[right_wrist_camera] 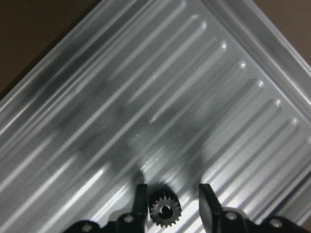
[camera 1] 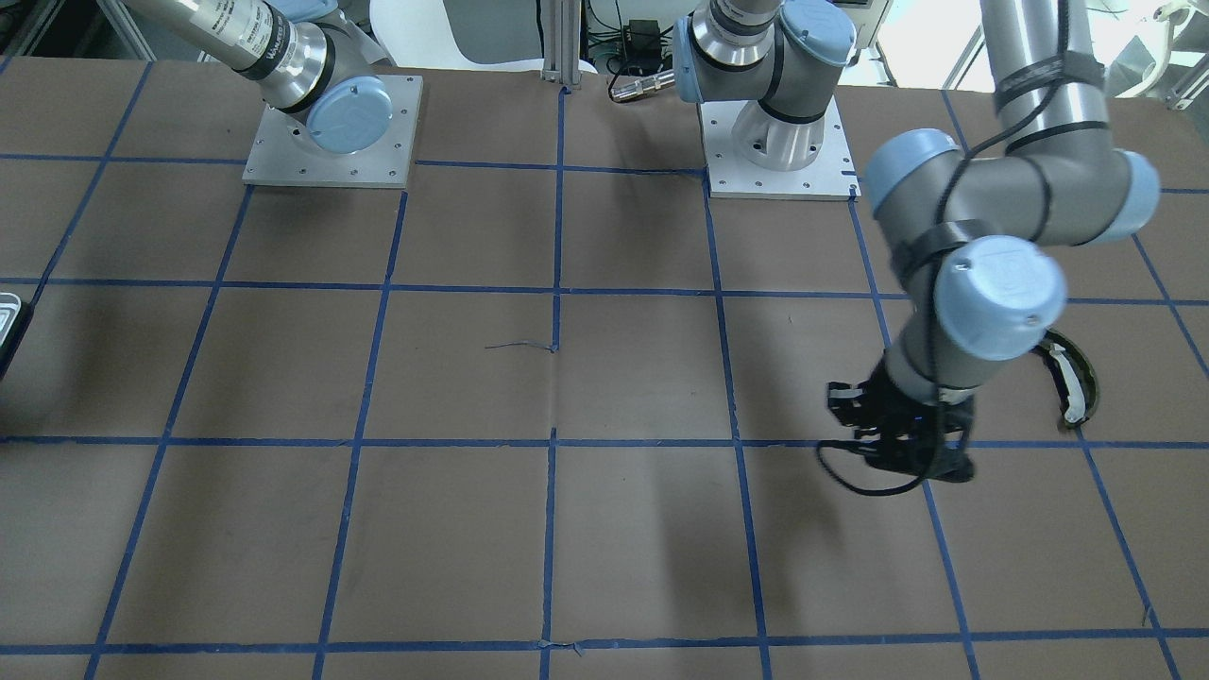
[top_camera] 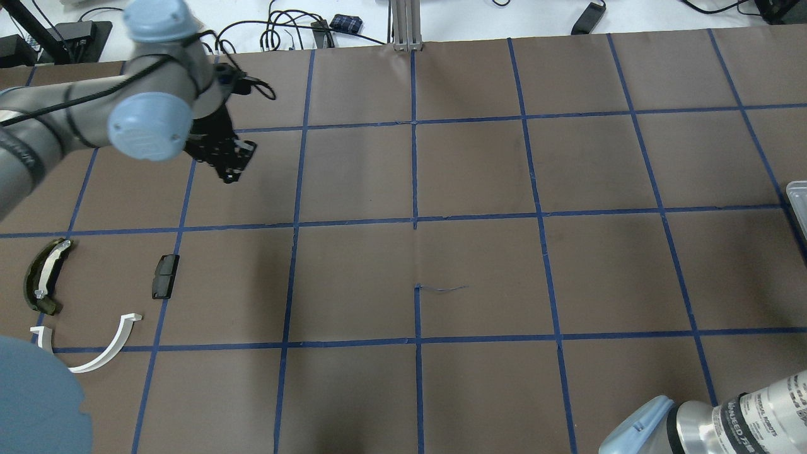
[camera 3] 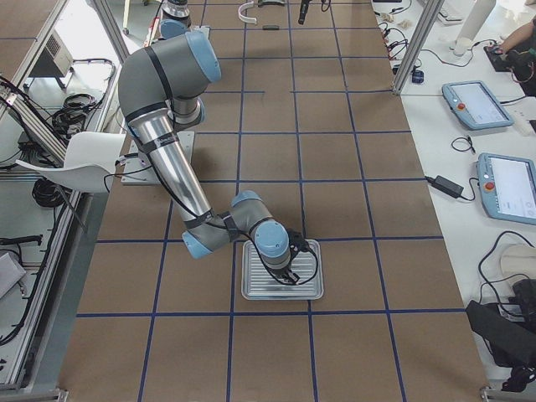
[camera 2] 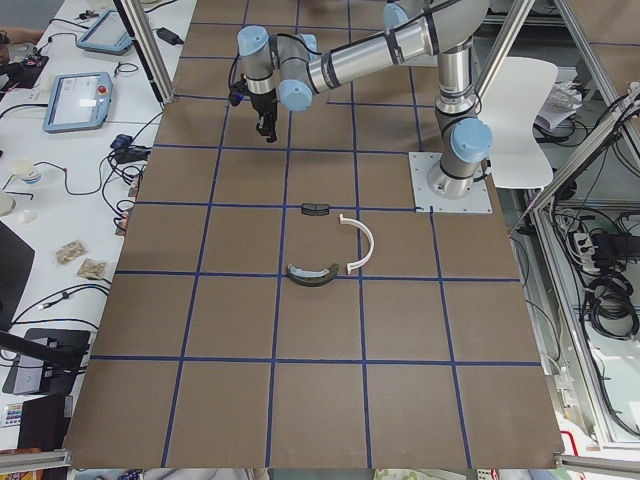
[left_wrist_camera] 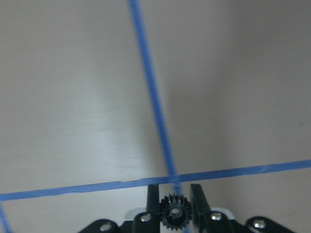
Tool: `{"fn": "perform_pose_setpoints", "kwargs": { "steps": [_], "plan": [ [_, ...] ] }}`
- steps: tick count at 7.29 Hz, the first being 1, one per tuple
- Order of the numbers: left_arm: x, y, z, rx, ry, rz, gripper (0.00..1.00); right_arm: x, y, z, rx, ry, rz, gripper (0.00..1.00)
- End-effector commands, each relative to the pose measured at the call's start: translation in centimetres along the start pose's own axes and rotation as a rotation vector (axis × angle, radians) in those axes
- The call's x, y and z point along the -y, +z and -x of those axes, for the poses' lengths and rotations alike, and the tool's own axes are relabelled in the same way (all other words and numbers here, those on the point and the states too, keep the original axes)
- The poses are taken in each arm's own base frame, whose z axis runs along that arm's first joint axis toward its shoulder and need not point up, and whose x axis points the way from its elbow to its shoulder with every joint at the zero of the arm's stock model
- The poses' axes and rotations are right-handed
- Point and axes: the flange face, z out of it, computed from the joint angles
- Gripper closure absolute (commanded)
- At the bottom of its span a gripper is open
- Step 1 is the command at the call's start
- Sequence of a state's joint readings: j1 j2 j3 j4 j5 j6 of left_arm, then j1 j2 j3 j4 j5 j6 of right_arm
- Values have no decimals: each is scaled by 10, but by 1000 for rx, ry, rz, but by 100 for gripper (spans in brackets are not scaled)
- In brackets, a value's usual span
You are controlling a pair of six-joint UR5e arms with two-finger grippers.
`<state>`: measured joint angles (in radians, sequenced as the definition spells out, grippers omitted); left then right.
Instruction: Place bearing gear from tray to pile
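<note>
Sitting pinched between the two fingers [left_wrist_camera: 152, 201] of the left gripper [left_wrist_camera: 174, 194], the bearing gear [left_wrist_camera: 175, 217] is a small black toothed wheel with a pale bore. It faces the wrist camera, and both pads press against its teeth. The left gripper is clamped on it and hangs above the brown table [top_camera: 479, 284], just over a crossing of blue tape lines [left_wrist_camera: 150, 97].

In the overhead view this gripper is on the left side of the table, on the far side of the pile [camera 2: 316, 208] from the robot and a little to its right, well apart from it. The pile lies loose near the table's left end. Its black block [top_camera: 165, 276] is the part nearest the gripper, and the olive-green curved piece [top_camera: 34, 280] with its white strip lies further left. The white half-ring [top_camera: 128, 321] lies closest to the robot, partly hidden by an arm joint.

At the table's far right end, a second gear [right_wrist_camera: 165, 211] of the same kind lies flat on the ribbed metal floor of the tray [right_wrist_camera: 204, 77]. The right gripper [right_wrist_camera: 172, 190] is down in the tray with its fingers spread, one on either side of this gear. The gear sits just beside one finger, with a clear gap to the other, so nothing is gripped there.
</note>
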<state>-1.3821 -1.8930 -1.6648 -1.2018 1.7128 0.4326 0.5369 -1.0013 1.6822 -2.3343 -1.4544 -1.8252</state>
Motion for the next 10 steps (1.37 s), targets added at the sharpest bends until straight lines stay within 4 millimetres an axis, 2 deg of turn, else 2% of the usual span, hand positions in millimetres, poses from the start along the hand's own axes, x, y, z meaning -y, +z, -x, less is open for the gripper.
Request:
{"fn": "perform_pose_setpoints", "kwargs": {
  "steps": [1, 2, 3, 4, 5, 6, 7, 8, 9, 10],
  "plan": [
    [-73, 37, 143, -47, 6, 53, 100, 0, -3, 0, -1, 1, 3, 96],
    [-103, 64, 188, -121, 1, 44, 100, 3, -11, 3, 21, 13, -4, 99],
    [-128, 90, 218, -202, 12, -8, 100, 17, -36, 7, 20, 7, -3, 99],
    [-139, 118, 221, -215, -9, -7, 100, 48, -74, 15, 24, 24, -11, 99],
    [-144, 146, 210, -184, -13, -29, 100, 116, -123, 40, 35, 33, -25, 99],
    [-148, 164, 198, -130, -35, -59, 100, 196, -161, 71, 32, 52, -22, 99],
    [-155, 165, 188, -127, -35, -63, 87, 260, -160, 106, 81, 105, -18, 99],
    [-154, 158, 188, -120, -19, -81, 43, 320, -153, 141, 103, 184, 2, 99],
    [-148, 138, 188, -88, -5, -107, 28, 394, -155, 192, 111, 303, 19, 99],
    [-130, 111, 179, -57, 25, -143, 25, 455, -161, 246, 93, 363, 41, 99]
  ]
}}
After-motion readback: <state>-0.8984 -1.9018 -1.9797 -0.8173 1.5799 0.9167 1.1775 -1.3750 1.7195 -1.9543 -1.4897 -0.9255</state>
